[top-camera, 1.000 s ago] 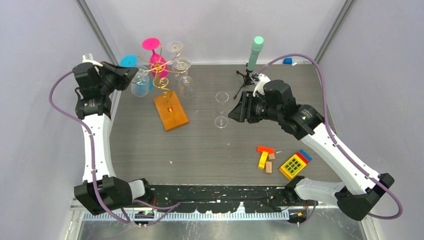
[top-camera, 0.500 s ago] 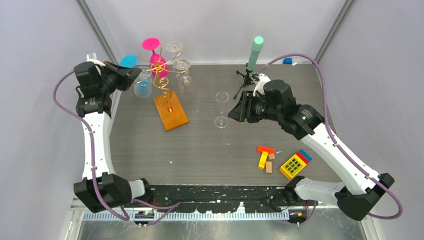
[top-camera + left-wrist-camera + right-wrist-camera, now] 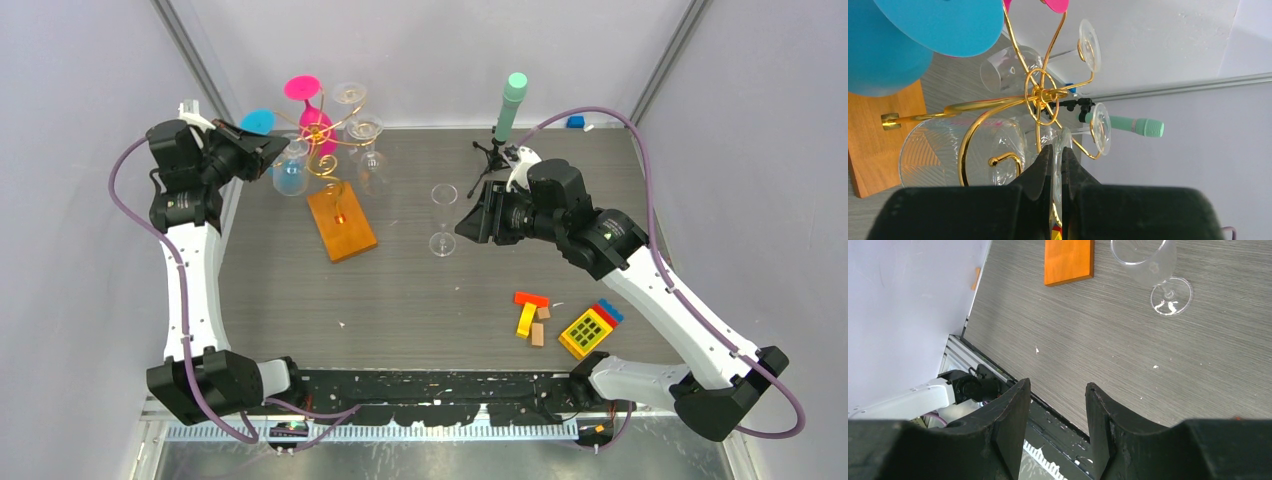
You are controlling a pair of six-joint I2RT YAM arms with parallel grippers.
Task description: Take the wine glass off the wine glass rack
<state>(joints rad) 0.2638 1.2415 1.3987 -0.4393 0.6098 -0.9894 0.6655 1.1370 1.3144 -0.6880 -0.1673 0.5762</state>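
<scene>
The gold wire wine glass rack (image 3: 325, 160) stands on its orange wooden base (image 3: 342, 222) at the back left, and its scroll arms (image 3: 1040, 95) fill the left wrist view. Clear, pink and blue glasses hang on it. My left gripper (image 3: 270, 150) is at the rack's left side, shut on the thin clear foot of a hanging wine glass (image 3: 1062, 145), seen edge-on between the fingers. A ribbed clear bowl (image 3: 943, 155) hangs beside it. My right gripper (image 3: 465, 225) is open and empty, just right of a clear wine glass (image 3: 443, 215) that stands upright on the table.
A black tripod with a mint-green cylinder (image 3: 505, 120) stands at the back, behind my right arm. Coloured toy blocks (image 3: 530, 315) and a yellow block (image 3: 587, 330) lie at the front right. The blue glass foot (image 3: 938, 20) is close above my left gripper.
My left gripper has shifted slightly to the right at the rack, and the blue glass beside it has swung a little. The right arm has not moved.
</scene>
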